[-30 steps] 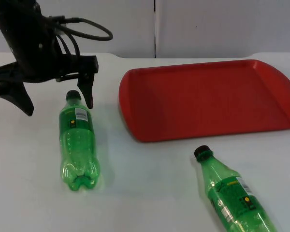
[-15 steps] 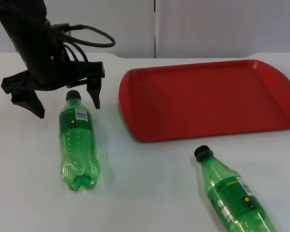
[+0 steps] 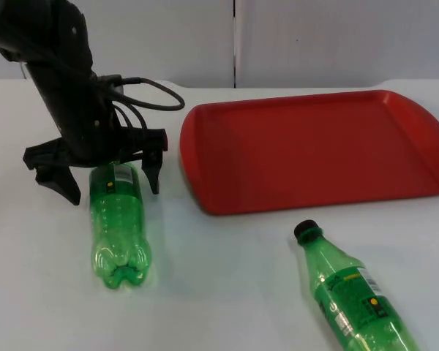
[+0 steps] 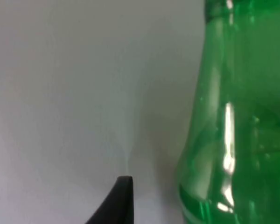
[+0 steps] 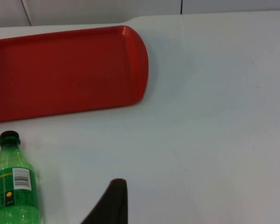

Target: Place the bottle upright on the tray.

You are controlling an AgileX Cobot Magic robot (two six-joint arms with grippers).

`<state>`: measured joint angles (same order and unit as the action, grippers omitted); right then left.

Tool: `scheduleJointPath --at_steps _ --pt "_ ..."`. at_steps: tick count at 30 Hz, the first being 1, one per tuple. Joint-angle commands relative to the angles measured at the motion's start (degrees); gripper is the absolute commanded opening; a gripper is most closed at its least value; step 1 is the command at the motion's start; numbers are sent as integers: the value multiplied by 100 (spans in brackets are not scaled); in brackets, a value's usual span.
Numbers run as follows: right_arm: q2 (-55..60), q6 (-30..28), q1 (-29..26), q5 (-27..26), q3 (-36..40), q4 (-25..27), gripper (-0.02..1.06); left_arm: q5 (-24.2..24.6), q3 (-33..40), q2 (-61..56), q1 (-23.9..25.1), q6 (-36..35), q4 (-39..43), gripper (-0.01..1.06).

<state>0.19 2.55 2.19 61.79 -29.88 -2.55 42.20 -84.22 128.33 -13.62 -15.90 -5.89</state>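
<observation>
Bottle's labelled upper body lies between the left gripper's (image 3: 114, 183) wide-spread fingers (image 3: 154, 174), seemingly untouched.

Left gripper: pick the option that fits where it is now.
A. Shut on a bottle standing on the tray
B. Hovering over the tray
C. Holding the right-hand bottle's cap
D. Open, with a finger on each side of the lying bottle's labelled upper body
D: in the top view the left gripper is open, its fingers straddling the labelled upper body of the left bottle, which lies flat on the table beside the red tray.
</observation>
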Motion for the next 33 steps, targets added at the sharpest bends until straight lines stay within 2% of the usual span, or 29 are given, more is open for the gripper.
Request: scheduleJointPath --at_steps 1,8,19,22,25,26,27,28,32,33 --pt "-19 5 -46 -8 37 18 105 -62 -62 52 -33 23 -71 105" --pt "-19 5 -46 -8 37 18 105 -253 -71 115 -33 23 -106 105" --pt "-19 5 -46 -8 37 18 105 -240 -71 270 -33 51 -118 105" --pt "-19 5 -46 -8 37 18 105 -176 -71 270 -33 56 -118 101" --pt "-19 5 -46 -8 37 18 105 -54 -71 270 -33 56 -118 82" --pt "-19 5 -46 -8 37 18 105 65 -71 270 -33 41 -118 67" --pt "-19 5 -46 -8 37 18 105 99 -71 270 -33 41 -133 57" --pt "-19 5 -46 -8 37 18 105 99 -71 270 -33 41 -133 57" --pt "-19 5 -46 -8 37 18 105 121 -71 246 -33 41 -133 4" --pt "-19 5 -46 -8 37 18 105 121 -71 246 -33 41 -133 0"
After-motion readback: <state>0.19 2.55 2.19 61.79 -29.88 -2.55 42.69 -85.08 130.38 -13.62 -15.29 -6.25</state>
